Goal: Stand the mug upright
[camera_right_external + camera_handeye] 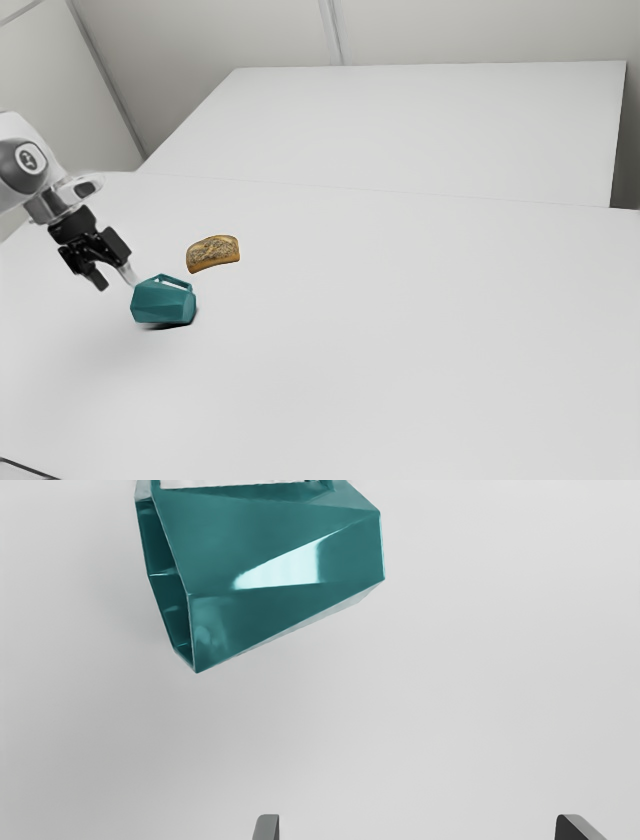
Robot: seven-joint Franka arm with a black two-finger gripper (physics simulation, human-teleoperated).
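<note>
My gripper [115,279] is at the exterior view's left, beside the teal mug [163,302] and on the side toward the arm's base. The faceted mug lies on its side on the table, its handle uppermost in that view. In the wrist view the mug [260,555] shows its hollow mouth at one end, and part of the handle is cut off by the frame's edge. Wide apart stand the fingertips of my gripper [417,825], with bare table between them and the mug beyond them, untouched.
A brown, speckled loaf-like piece [213,253] lies on the white table [400,350], near the mug on the exterior view's left. Behind the table stands another large white surface [420,130].
</note>
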